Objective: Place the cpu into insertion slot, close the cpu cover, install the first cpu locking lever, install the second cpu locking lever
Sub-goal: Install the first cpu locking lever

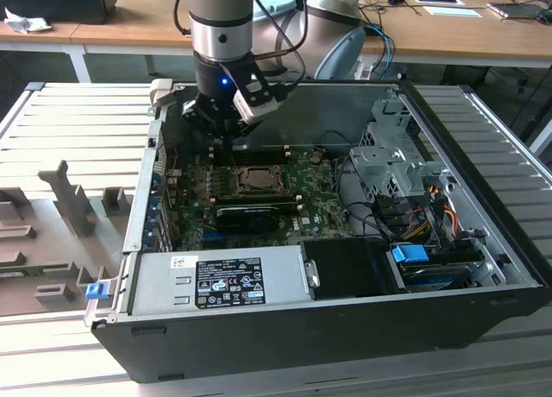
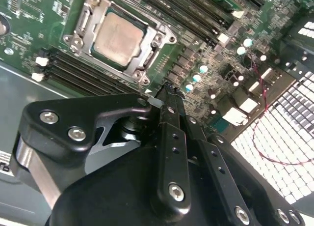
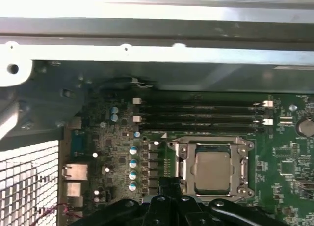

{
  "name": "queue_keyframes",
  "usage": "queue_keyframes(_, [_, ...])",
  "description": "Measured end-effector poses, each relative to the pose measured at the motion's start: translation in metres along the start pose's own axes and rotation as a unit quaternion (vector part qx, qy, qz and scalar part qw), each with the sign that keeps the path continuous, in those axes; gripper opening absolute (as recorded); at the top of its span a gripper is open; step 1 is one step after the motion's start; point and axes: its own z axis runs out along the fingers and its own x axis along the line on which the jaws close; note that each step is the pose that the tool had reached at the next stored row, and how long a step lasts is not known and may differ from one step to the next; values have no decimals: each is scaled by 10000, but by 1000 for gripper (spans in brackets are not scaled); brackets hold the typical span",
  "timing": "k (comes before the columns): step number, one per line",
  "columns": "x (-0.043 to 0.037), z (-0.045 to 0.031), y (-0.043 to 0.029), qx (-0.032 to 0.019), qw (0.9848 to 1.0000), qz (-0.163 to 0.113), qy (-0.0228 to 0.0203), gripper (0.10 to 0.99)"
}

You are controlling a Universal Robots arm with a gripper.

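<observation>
- Grey slatted metal forms the counter (image 1: 78,112), on which an open computer case (image 1: 345,328) is set.
- Inside the case, the hand (image 1: 226,125) is held low over the green motherboard (image 3: 289,152). Its fingers (image 2: 169,137) are seen pressed together in the second wrist view, and nothing is gripped between them.
- Whether the tips touch the board cannot be told.
- Just ahead of the fingertips lies the insertion slot (image 2: 78,39), ringed by its silvery frame.
- The cpu (image 3: 212,172) is seated in that slot, with its dull metal top facing up.
- The cpu cover (image 3: 213,146) is laid flat around the chip, which is seen through the square window.
- Whether the locking levers are hooked cannot be made out.
- A row of pale-topped capacitors (image 3: 133,162) is found just beside the fingertips.
- Long black memory slots (image 3: 201,113) are ranged along the socket's side, near the hand.
- A long black card (image 1: 250,214) is seen past the socket, on the side away from the hand.
- Farther off, a silver power supply box (image 1: 216,280) is set against the case wall, well apart from the hand.
</observation>
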Motion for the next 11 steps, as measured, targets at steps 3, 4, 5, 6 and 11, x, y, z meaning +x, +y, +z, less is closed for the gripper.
queue_keyframes(3, [62, 15, 15, -7, 10000, 1, 1, 106])
queue_keyframes(4, [79, 20, 23, -13, 10000, 0, 1, 106])
queue_keyframes(5, [108, 28, 37, -23, 10000, -1, 1, 106])
queue_keyframes(6, [139, 54, 89, -36, 10000, 0, 0, 106])
queue_keyframes(11, [183, 105, 221, -47, 10000, 0, 0, 106])
